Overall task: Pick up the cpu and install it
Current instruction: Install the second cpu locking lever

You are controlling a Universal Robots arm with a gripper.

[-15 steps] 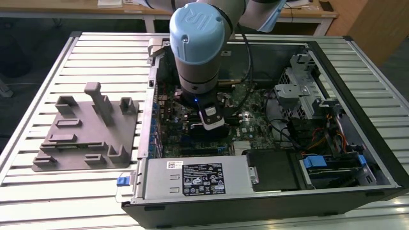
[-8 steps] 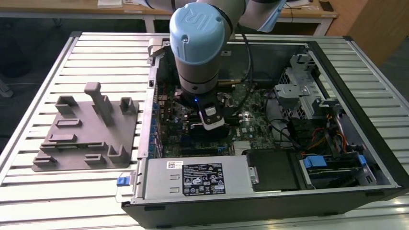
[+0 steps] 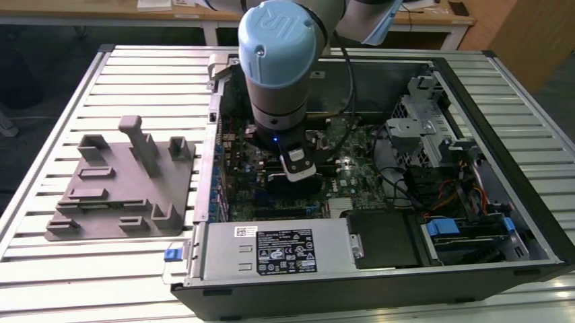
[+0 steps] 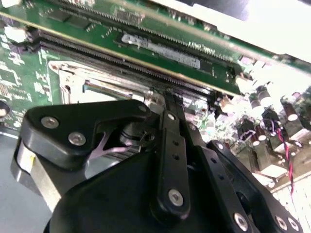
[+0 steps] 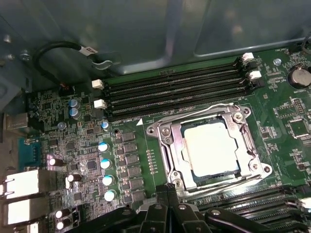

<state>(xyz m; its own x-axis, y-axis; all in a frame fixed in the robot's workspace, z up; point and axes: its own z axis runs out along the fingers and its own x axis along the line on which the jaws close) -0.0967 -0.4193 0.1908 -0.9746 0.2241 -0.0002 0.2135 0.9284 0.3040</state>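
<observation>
A robotics lab: an opened computer case (image 3: 378,168) on a slatted metal table (image 3: 54,269), wooden desks (image 3: 161,17) behind.

Arm: grey and light-blue robot arm (image 3: 279,67) reaching down into an open computer case (image 3: 503,195).
Gripper: gripper (image 3: 299,176) low over the green motherboard (image 3: 359,168); fingers closed, holding nothing.
Fixture: grey plastic holder block (image 3: 126,188) on the slatted metal table (image 3: 54,269), toward the exterior view's left of the case.
Power supply: silver box with a label (image 3: 269,249) at the case's near edge.
</observation>
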